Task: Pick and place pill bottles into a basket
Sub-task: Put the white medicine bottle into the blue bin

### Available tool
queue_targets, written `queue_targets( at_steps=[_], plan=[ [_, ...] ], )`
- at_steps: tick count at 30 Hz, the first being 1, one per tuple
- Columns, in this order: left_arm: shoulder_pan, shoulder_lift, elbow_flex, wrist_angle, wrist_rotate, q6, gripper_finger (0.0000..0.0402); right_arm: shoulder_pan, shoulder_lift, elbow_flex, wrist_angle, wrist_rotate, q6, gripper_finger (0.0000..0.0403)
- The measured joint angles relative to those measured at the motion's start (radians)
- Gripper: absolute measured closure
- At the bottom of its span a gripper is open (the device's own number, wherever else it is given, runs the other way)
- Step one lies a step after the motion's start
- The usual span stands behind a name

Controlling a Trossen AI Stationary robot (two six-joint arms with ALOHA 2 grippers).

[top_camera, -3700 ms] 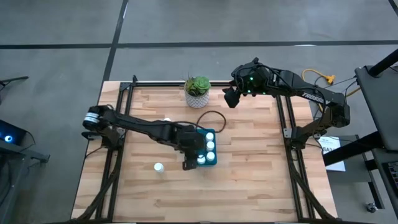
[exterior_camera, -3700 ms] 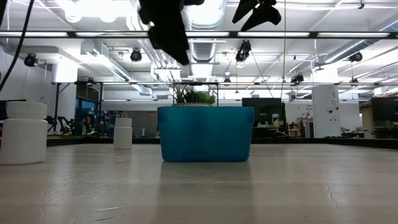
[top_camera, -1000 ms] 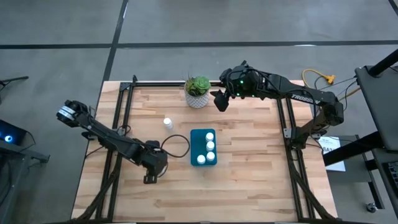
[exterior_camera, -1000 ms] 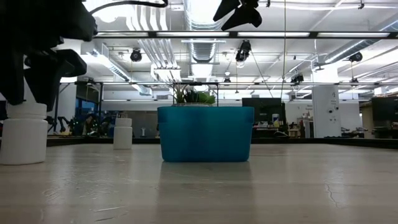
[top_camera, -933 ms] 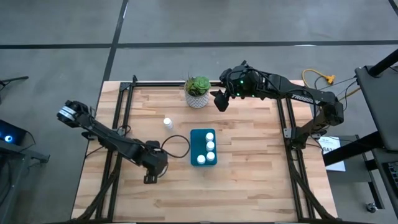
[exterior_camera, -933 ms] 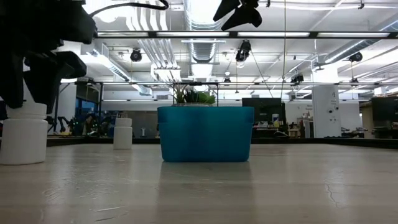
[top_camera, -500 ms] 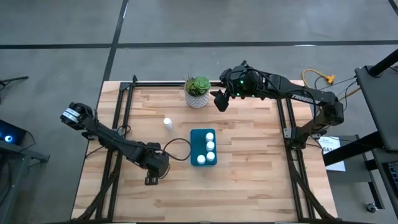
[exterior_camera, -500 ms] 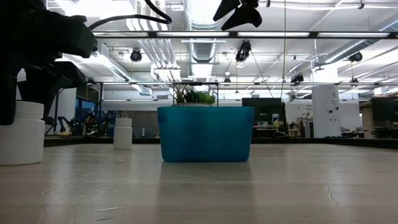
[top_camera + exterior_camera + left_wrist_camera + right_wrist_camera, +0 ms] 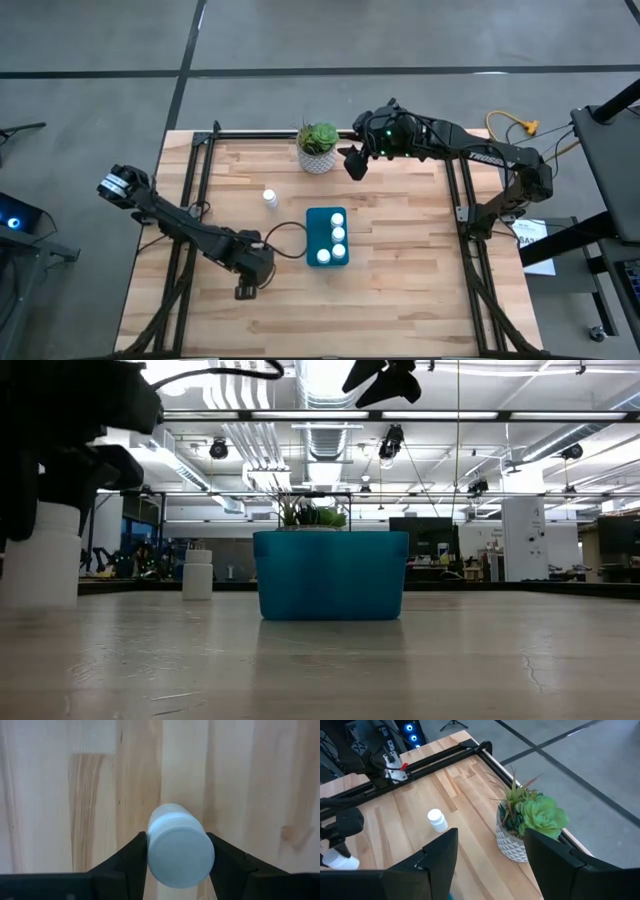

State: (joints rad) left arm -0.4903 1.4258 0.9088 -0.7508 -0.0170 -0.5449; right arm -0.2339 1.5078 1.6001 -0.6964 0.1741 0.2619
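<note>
Between the dark fingers of the left tool (image 9: 177, 862), a smooth white cylindrical bottle (image 9: 179, 849) is gripped above the pale wooden table (image 9: 60, 795).

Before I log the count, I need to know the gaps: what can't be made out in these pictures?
- Bottle at the left gripper: hidden under the arm in the high view; the left wrist view shows it between the fingers.
- Basket contents: its wall hides them in the low view; the high view shows four caps.
- Right gripper: cut off by the top edge in the low view.
</note>
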Motion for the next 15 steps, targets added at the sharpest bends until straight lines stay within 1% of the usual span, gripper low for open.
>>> queue_targets(
  at_steps=[4, 10, 15],
  plan=[
    [0.009, 0.000, 0.039, -0.018, -0.001, 0.001, 0.0252, 0.001, 0.000, 0.000, 0.000, 0.000, 0.011, 0.0184],
    [0.037, 0.000, 0.091, -0.121, -0.003, 0.005, 0.0257, 0.000, -0.001, 0.000, 0.000, 0.011, 0.026, 0.0184],
    [0.057, -0.001, 0.139, -0.160, -0.004, 0.052, 0.0257, -0.003, -0.006, 0.000, -0.003, 0.016, 0.025, 0.0184]
  ],
)
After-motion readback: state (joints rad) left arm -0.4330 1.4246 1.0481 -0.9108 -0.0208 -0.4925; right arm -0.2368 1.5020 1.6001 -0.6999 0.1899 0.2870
